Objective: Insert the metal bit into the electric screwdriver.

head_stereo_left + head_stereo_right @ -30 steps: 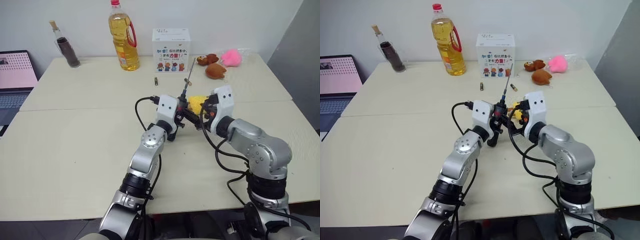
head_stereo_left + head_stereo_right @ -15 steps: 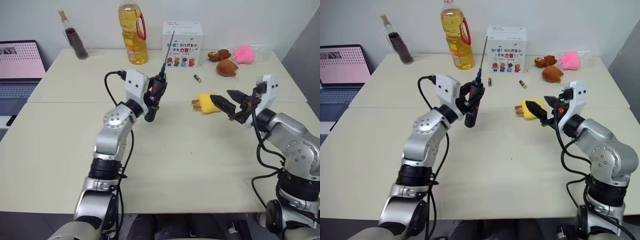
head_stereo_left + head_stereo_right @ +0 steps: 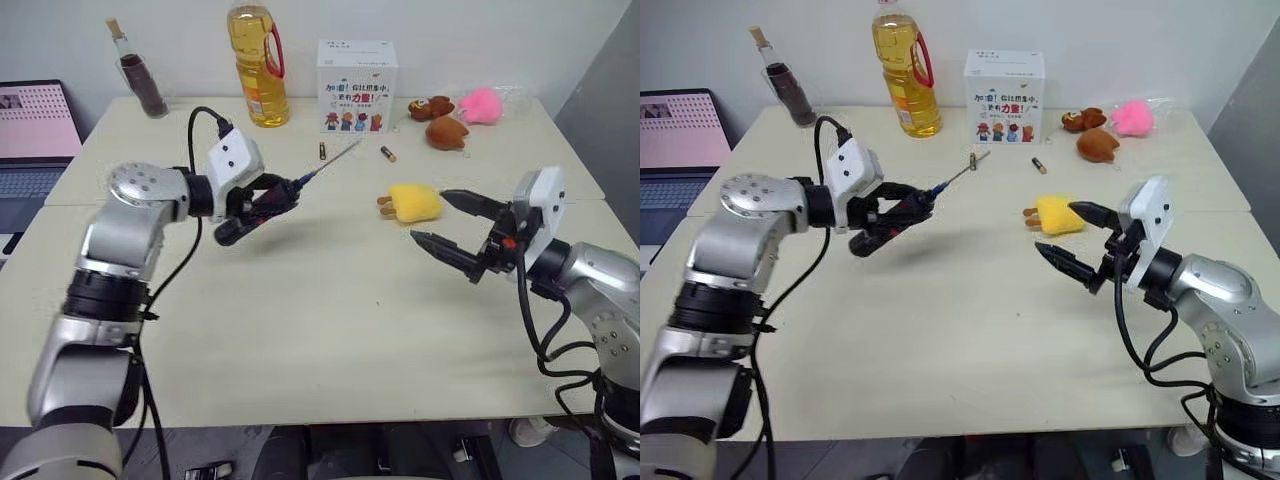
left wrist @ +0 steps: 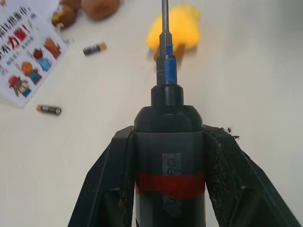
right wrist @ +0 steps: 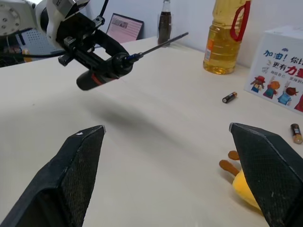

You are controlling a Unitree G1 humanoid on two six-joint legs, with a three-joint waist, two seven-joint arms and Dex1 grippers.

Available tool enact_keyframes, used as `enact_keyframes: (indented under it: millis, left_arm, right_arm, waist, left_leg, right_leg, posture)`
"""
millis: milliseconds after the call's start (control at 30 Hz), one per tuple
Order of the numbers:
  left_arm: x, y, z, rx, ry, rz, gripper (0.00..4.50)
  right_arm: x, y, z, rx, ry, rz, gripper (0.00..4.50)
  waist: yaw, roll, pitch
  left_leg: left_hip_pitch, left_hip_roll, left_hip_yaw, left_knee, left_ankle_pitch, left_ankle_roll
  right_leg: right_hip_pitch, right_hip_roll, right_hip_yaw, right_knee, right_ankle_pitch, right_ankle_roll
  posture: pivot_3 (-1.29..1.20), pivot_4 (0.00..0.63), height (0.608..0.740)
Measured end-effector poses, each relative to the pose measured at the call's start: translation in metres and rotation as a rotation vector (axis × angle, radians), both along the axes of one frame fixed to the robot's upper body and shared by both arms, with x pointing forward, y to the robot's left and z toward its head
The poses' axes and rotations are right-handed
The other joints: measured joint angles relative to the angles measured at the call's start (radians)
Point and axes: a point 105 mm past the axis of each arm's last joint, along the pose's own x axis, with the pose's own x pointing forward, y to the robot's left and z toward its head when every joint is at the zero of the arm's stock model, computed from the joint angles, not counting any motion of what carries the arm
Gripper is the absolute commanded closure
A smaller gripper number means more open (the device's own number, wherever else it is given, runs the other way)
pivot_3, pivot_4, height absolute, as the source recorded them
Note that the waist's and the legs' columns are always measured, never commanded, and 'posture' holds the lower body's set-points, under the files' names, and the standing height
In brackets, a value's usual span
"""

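Note:
My left gripper point(image 3: 262, 200) is shut on the electric screwdriver point(image 3: 250, 213), a dark cylinder with a red band, held above the table point(image 3: 300, 330) at the left. The tool slants, its blue tip toward the far right. The metal bit point(image 3: 335, 160), a thin grey rod, sticks out of that tip. In the left wrist view both fingers point(image 4: 106, 179) clamp the screwdriver point(image 4: 169, 156), and the bit point(image 4: 164, 14) runs straight on from it. My right gripper point(image 3: 428, 215) hangs open at the right, apart from the tool, with nothing between its fingers point(image 5: 71, 175).
A yellow plush toy point(image 3: 413, 201) lies just beyond my right gripper. Two batteries point(image 3: 322, 151) point(image 3: 387, 154) lie in front of a white box point(image 3: 357, 72). An oil bottle point(image 3: 255, 60), a dark glass bottle point(image 3: 135, 75), brown and pink plush toys point(image 3: 440, 130) line the back. A laptop point(image 3: 30, 130) stands far left.
My left arm swung out to the left and tipped the screwdriver from near upright to a slant. My right gripper drew back to the right, away from the tool, staying open.

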Motion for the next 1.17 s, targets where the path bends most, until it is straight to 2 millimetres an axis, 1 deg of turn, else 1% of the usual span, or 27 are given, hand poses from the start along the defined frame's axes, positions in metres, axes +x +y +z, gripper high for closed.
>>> enact_keyframes:
  millis: [67, 167, 300, 367, 433, 500, 533, 567, 633, 733, 767, 800, 933, 967, 1067, 1100, 1167]
  left_arm:
    - [0.001, 0.005, -0.012, 0.065, 0.039, -0.014, 2.87]
    - [0.009, 0.004, -0.033, 0.101, 0.069, -0.013, 2.87]
    - [0.017, -0.013, -0.069, 0.130, 0.108, -0.055, 2.87]
    - [0.021, -0.017, -0.076, 0.147, 0.110, -0.064, 2.87]
    - [0.024, -0.018, -0.076, 0.156, 0.099, -0.071, 2.17]
    - [0.026, -0.022, -0.077, 0.157, 0.088, -0.084, 1.81]
    - [0.027, -0.026, -0.077, 0.153, 0.085, -0.099, 1.53]
    - [0.026, -0.028, -0.078, 0.153, 0.086, -0.112, 1.36]
    - [0.024, -0.026, -0.079, 0.161, 0.101, -0.126, 0.99]
    - [0.022, -0.013, -0.072, 0.178, 0.108, -0.118, 0.34]
    - [0.021, -0.005, -0.066, 0.177, 0.102, -0.107, 0.06]
    - [0.021, -0.002, -0.062, 0.174, 0.098, -0.102, 0.02]
    - [0.014, 0.017, -0.031, 0.124, 0.072, -0.082, 0.02]
    - [0.010, 0.027, -0.018, 0.107, 0.061, -0.058, 0.02]
    - [0.002, 0.049, 0.006, 0.048, 0.048, 0.026, 0.02]
    - [-0.002, 0.057, 0.012, 0.014, 0.057, 0.055, 0.02]
    - [-0.009, 0.069, 0.012, -0.032, 0.091, 0.105, 0.02]
  right_arm:
    - [-0.002, 0.002, 0.000, 0.001, -0.005, 0.011, 0.06]
    - [-0.008, 0.006, -0.005, -0.005, -0.004, 0.032, 0.06]
    - [-0.016, 0.010, -0.017, -0.025, 0.021, 0.060, 0.06]
    - [-0.017, 0.008, -0.022, -0.049, 0.025, 0.063, 0.06]
    - [-0.018, 0.008, -0.022, -0.062, 0.012, 0.063, 0.00]
    - [-0.018, 0.008, -0.022, -0.068, 0.003, 0.070, 0.00]
    - [-0.018, 0.008, -0.022, -0.074, -0.001, 0.074, 0.00]
    - [-0.018, 0.008, -0.022, -0.078, -0.003, 0.076, 0.00]
    - [-0.017, 0.006, -0.022, -0.083, -0.005, 0.073, 0.00]
    - [-0.017, 0.004, -0.023, -0.092, -0.002, 0.072, 0.00]
    - [-0.016, 0.003, -0.024, -0.094, 0.006, 0.073, 0.00]
    - [-0.015, 0.003, -0.026, -0.096, 0.011, 0.075, 0.00]
    - [-0.011, -0.001, -0.029, -0.116, 0.027, 0.095, 0.00]
    - [-0.008, -0.004, -0.030, -0.133, 0.028, 0.103, 0.00]
    - [-0.003, -0.011, -0.033, -0.162, 0.042, 0.124, 0.00]
    - [-0.001, -0.014, -0.036, -0.176, 0.048, 0.130, 0.00]
    - [0.005, -0.020, -0.041, -0.194, 0.060, 0.133, 0.00]
  waist:
    - [0.000, 0.000, 0.000]
    - [0.006, 0.000, 0.000]
    - [0.018, -0.001, 0.001]
    - [0.022, -0.001, 0.001]
    - [0.023, -0.001, 0.001]
    - [0.023, -0.001, 0.001]
    - [0.023, -0.001, 0.001]
    - [0.023, -0.001, 0.001]
    - [0.021, -0.001, 0.001]
    - [0.013, -0.001, 0.001]
    - [0.011, -0.001, 0.001]
    - [0.009, -0.001, 0.001]
    - [0.005, -0.001, 0.001]
    - [0.001, -0.001, 0.001]
    - [-0.002, -0.001, 0.001]
    - [-0.003, -0.001, 0.001]
    - [-0.003, -0.001, 0.001]
  left_leg:
    - [0.000, 0.000, 0.000, 0.001, 0.000, 0.000]
    - [0.000, 0.000, -0.001, 0.002, 0.000, 0.000]
    - [-0.001, 0.000, 0.000, 0.003, 0.000, 0.000]
    - [0.000, -0.001, 0.000, 0.003, 0.000, 0.001]
    - [0.001, -0.001, 0.000, 0.004, 0.000, 0.001]
    - [0.001, -0.001, 0.000, 0.005, 0.000, 0.001]
    - [0.001, -0.001, 0.000, 0.006, 0.000, 0.001]
    - [0.001, -0.001, 0.000, 0.007, 0.000, 0.001]
    - [0.001, -0.001, 0.000, 0.009, 0.000, 0.001]
    - [0.002, 0.000, 0.000, 0.011, 0.000, 0.001]
    - [0.002, 0.000, 0.000, 0.011, 0.000, 0.001]
    - [0.002, 0.000, -0.001, 0.012, 0.000, 0.001]
    - [0.000, 0.001, -0.001, 0.017, -0.001, 0.001]
    - [0.001, 0.001, -0.001, 0.017, -0.001, 0.001]
    - [0.001, 0.001, -0.001, 0.017, -0.001, 0.002]
    - [0.001, 0.002, -0.001, 0.017, -0.001, 0.002]
    - [0.001, 0.002, -0.001, 0.017, -0.001, 0.002]
  right_leg:
    - [0.000, 0.000, 0.000, 0.001, 0.000, 0.000]
    - [0.001, 0.000, 0.000, 0.001, 0.000, 0.000]
    - [0.001, 0.000, 0.000, 0.001, 0.001, 0.000]
    - [0.001, -0.001, -0.001, 0.001, 0.001, 0.000]
    - [0.001, -0.001, -0.001, 0.004, 0.001, 0.000]
    - [0.001, -0.001, -0.001, 0.007, 0.001, 0.000]
    - [0.001, -0.001, -0.001, 0.008, 0.001, 0.000]
    - [0.001, -0.001, -0.001, 0.009, 0.001, 0.000]
    - [0.001, 0.000, -0.001, 0.010, 0.001, 0.000]
    - [0.001, 0.001, -0.001, 0.013, 0.001, 0.000]
    - [0.001, 0.001, -0.001, 0.014, 0.001, 0.000]
    - [0.001, 0.001, 0.000, 0.014, 0.001, 0.000]
    - [0.001, 0.001, 0.000, 0.015, 0.001, 0.000]
    - [0.001, 0.001, 0.000, 0.015, 0.001, 0.000]
    - [0.002, 0.001, 0.000, 0.016, 0.001, 0.000]
    - [0.002, 0.001, 0.000, 0.015, 0.001, 0.000]
    - [0.002, 0.001, 0.000, 0.016, 0.001, 0.000]
  posture:
    - [0.00, 0.150, 0.740]
    - [0.00, 0.150, 0.740]
    - [0.00, 0.150, 0.740]
    - [0.00, 0.150, 0.740]
    - [0.00, 0.150, 0.740]
    - [0.00, 0.150, 0.740]
    - [0.00, 0.150, 0.740]
    - [0.00, 0.150, 0.740]
    - [0.00, 0.150, 0.740]
    - [0.00, 0.150, 0.740]
    - [0.00, 0.150, 0.740]
    - [0.00, 0.150, 0.740]
    - [0.00, 0.150, 0.740]
    - [0.00, 0.150, 0.740]
    - [0.00, 0.150, 0.740]
    - [0.00, 0.150, 0.740]
    - [0.00, 0.150, 0.740]
